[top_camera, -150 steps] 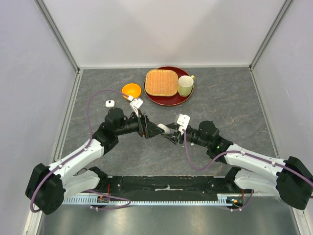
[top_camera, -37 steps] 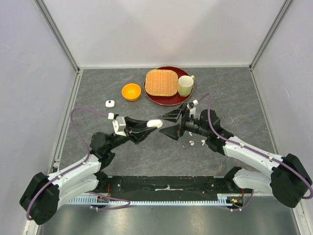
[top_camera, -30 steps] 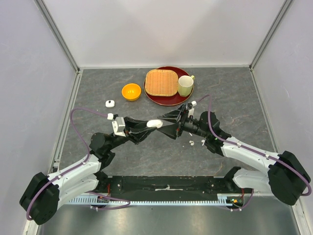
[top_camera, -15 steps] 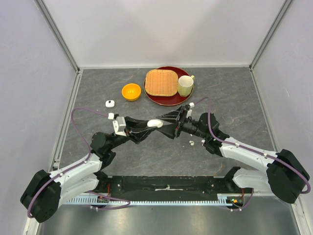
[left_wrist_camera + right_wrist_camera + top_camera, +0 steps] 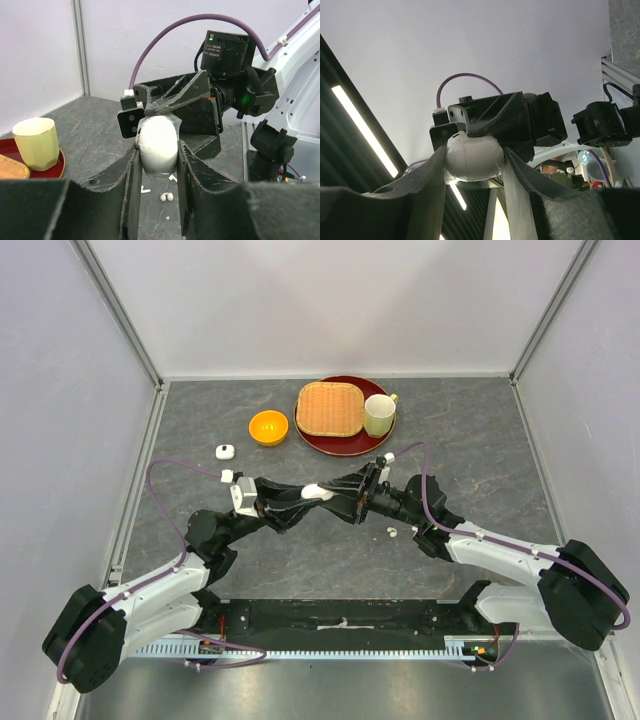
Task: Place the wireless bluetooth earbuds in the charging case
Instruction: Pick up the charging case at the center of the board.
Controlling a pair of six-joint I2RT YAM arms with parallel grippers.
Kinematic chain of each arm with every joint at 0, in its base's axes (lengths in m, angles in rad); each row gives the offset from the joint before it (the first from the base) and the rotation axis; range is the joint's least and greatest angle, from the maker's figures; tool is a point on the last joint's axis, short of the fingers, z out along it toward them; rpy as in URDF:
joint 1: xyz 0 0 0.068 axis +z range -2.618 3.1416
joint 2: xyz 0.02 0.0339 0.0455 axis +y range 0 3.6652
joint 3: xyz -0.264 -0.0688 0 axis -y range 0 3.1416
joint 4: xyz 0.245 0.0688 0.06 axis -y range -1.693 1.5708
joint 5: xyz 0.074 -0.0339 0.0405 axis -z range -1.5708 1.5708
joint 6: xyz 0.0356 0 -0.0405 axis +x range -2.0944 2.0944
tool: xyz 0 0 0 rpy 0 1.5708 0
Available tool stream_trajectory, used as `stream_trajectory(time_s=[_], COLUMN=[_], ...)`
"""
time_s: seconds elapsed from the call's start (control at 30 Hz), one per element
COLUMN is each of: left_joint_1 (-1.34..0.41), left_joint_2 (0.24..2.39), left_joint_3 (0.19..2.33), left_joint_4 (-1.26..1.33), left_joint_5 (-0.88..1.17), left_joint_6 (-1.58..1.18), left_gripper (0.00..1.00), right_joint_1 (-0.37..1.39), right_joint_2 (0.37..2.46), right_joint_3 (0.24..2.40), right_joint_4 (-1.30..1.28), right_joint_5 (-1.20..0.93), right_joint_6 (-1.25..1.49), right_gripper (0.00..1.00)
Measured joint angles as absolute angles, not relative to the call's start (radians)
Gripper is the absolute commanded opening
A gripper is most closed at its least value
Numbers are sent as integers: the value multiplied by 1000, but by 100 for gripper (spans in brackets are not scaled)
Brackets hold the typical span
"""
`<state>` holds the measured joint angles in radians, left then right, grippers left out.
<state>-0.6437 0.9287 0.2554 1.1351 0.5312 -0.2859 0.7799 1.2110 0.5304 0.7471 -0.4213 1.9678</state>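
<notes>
Clamping the charging case (image 5: 158, 135) aloft, left gripper (image 5: 157, 155) and right gripper (image 5: 473, 160) both squeeze it; seemingly unopened, an uneven tug could drop it onto the earbuds (image 5: 390, 531).

Top cam overhead, wrist cams opposed, close, share case (image 5: 158, 142)

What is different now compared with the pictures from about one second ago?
The right pincer moved left to the white case and now closes around it, opposite the left pincer, which kept holding it. The earbuds on the table, the orange bowl, the red tray and the cup stayed in place.
</notes>
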Motion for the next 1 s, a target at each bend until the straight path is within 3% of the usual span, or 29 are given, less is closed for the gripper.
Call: stream_trajectory(time_s=[0.1, 0.23, 0.5, 0.63, 1.0], left_joint_1=[-644, -644, -643, -643, -641], left_joint_2=[930, 944, 951, 957, 976], left_joint_3=[258, 271, 284, 285, 290], left_joint_4=[1131, 1113, 1086, 1078, 1093], left_joint_5=[530, 530, 530, 531, 529], left_joint_6=[-299, -322, -340, -340, -340], left_gripper=[12, 24, 26, 33, 35], right_joint_1=[780, 779, 778, 777, 773], right_joint_2=[1211, 1182, 1140, 1140, 1157], right_joint_3=[530, 535, 580, 581, 565], right_joint_4=[745, 688, 542, 532, 583], right_joint_5=[-418, -397, -364, -360, -358], right_joint_6=[1967, 1932, 1835, 1828, 1864], right_gripper=[15, 13, 10, 10, 8])
